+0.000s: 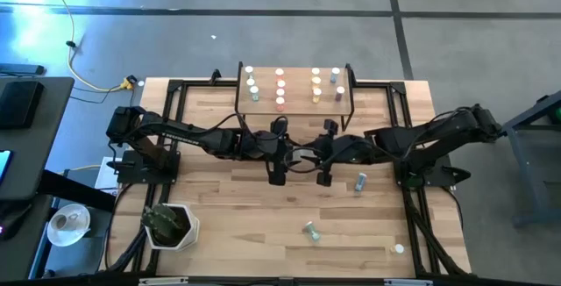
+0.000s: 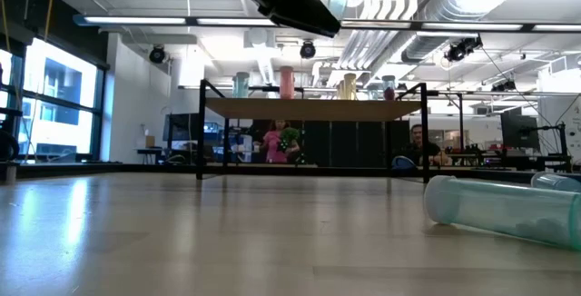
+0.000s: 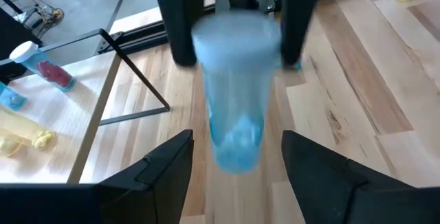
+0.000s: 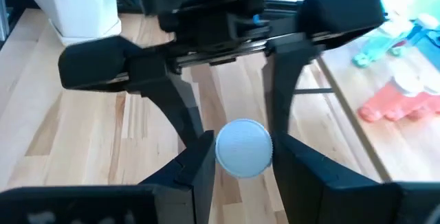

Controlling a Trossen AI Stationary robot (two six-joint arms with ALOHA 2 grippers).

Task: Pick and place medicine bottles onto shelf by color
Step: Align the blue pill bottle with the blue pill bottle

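A pale blue medicine bottle [image 3: 234, 107] with a white cap hangs in the air over the middle of the table, in front of the shelf [image 1: 294, 102]. My right gripper [image 4: 243, 172] is shut on it. My left gripper [image 3: 237, 176] faces it from the table's left and is open. Its fingers stand on either side of the bottle's body end with a gap on each side. On the shelf, bottles stand in rows by colour: green [image 1: 252, 86], pink [image 1: 280, 89], yellow [image 1: 316, 86] and blue-grey [image 1: 337, 81]. My right gripper pinches the bottle's white cap end [image 4: 243, 147] between its two fingers [image 3: 180, 31]. The fingers come from the table's right, slanting a little downward. The bottle lies along them, its body pointing toward my left gripper. It is lifted clear of the table.
Loose bottles lie on the table near the right arm [image 1: 360, 182] and toward the near edge [image 1: 310, 230], with a white cap [image 1: 399, 249] at the near right. A white pot with a plant [image 1: 171, 226] stands at the near left. People show in the room behind [image 2: 272, 142].
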